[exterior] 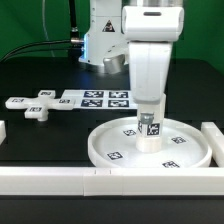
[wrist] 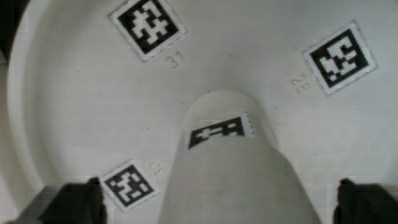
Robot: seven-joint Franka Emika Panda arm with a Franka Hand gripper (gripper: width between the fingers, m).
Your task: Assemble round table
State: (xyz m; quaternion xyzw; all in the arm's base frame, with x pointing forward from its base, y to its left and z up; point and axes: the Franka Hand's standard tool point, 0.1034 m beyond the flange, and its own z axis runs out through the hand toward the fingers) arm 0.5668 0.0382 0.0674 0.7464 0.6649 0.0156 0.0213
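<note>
At the exterior view's left lies one cross-shaped foot (exterior: 35, 104), then one marker board (exterior: 97, 98). Lower right, one round disc (exterior: 150, 147) holds one upright leg (exterior: 150, 132); the gripper (exterior: 150, 108) hangs over it, jaws apart.

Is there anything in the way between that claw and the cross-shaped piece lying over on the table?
Nothing visible. The claw hangs open over the leg standing in the round disc. The cross-shaped foot lies toward the exterior view's left, the flat marker board and the disc's rim between.
</note>
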